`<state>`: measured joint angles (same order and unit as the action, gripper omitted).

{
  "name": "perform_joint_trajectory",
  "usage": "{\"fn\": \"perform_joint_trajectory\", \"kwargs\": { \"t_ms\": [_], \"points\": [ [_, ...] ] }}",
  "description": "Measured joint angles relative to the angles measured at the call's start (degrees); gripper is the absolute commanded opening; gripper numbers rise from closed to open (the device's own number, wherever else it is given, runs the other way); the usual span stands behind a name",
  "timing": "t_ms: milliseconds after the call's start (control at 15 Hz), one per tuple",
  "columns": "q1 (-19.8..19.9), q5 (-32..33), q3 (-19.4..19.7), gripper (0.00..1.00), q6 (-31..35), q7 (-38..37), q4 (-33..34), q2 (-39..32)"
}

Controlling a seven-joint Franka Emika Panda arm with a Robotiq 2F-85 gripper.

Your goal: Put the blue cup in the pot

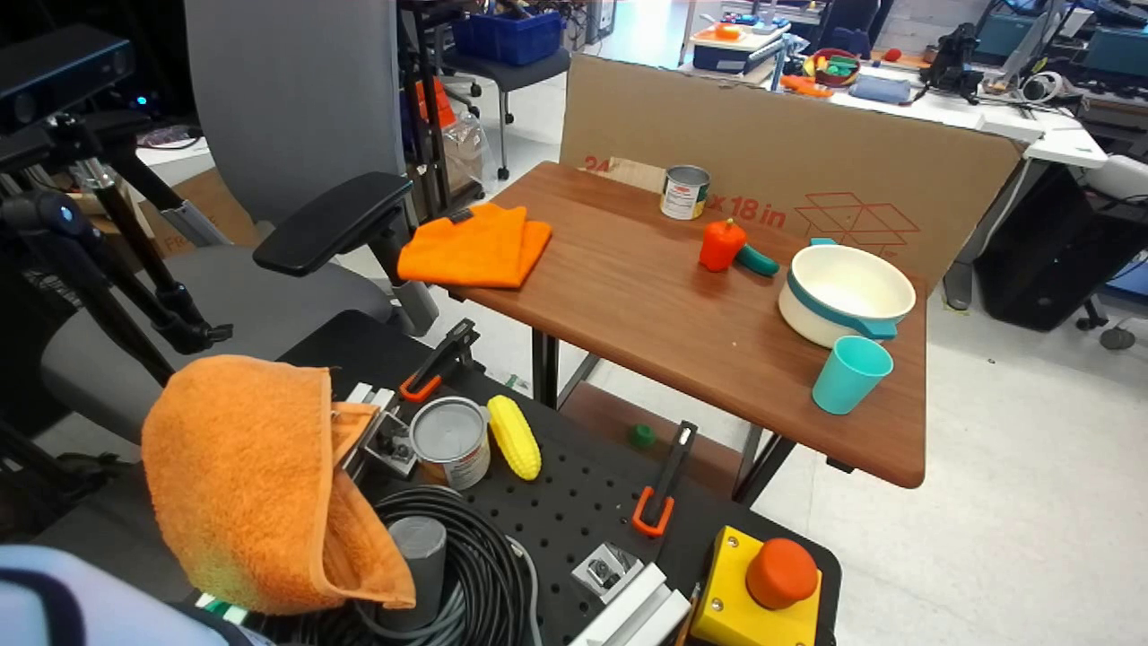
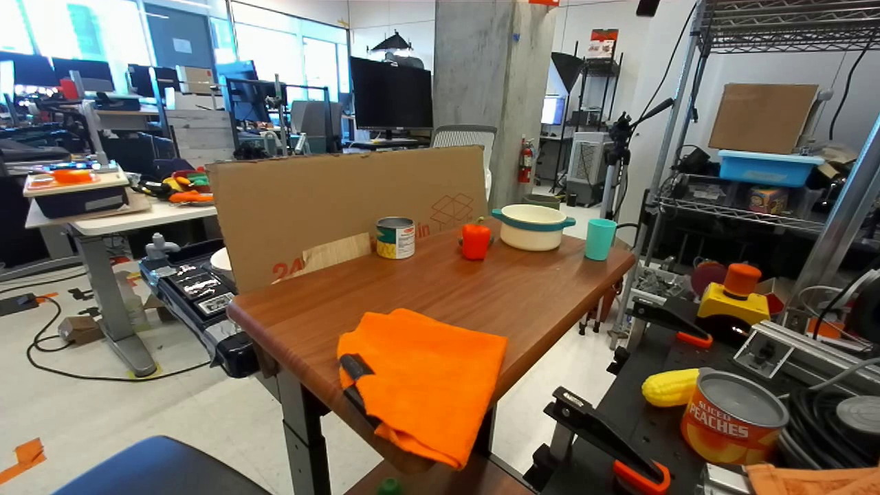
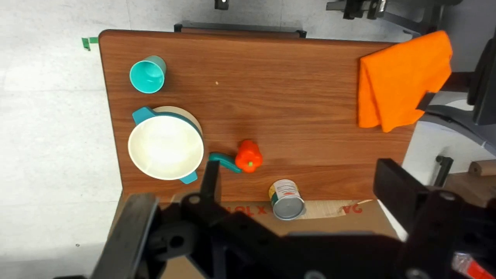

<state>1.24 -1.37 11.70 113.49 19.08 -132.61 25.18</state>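
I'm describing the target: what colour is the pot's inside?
Cream; the pot's inside shows best in the wrist view.

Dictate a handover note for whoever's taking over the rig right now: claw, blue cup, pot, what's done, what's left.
Claw: wide open, holding nothing.
Blue cup: upright on the table, near a corner, beside the pot with a gap between them.
The pot: on the table, with nothing visible inside.
Done: no grasp or placing yet.
Left: grip the cup, lift it over the pot, lower it in, let go.
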Motion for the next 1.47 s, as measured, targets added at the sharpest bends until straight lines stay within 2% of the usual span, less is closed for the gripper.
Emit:
{"fn": "perform_joint_trajectory", "kwargs": {
  "t_ms": [200,467,800,1200,1467],
  "points": [
    [2.07,0.88,0.31,1.00,7.23,0.00,-0.93,-7.27],
    [4.63,3.23,0.34,1.00,11.78,-0.63,0.76,-18.98],
    [6.40,6.64,0.32,1.00,12.32,-3.10,6.41,-30.59],
    [7.11,12.63,0.32,1.00,12.25,-9.61,12.34,-39.91],
    [7.50,14.02,0.32,1.00,12.17,-10.31,15.13,-45.22]
  ]
}}
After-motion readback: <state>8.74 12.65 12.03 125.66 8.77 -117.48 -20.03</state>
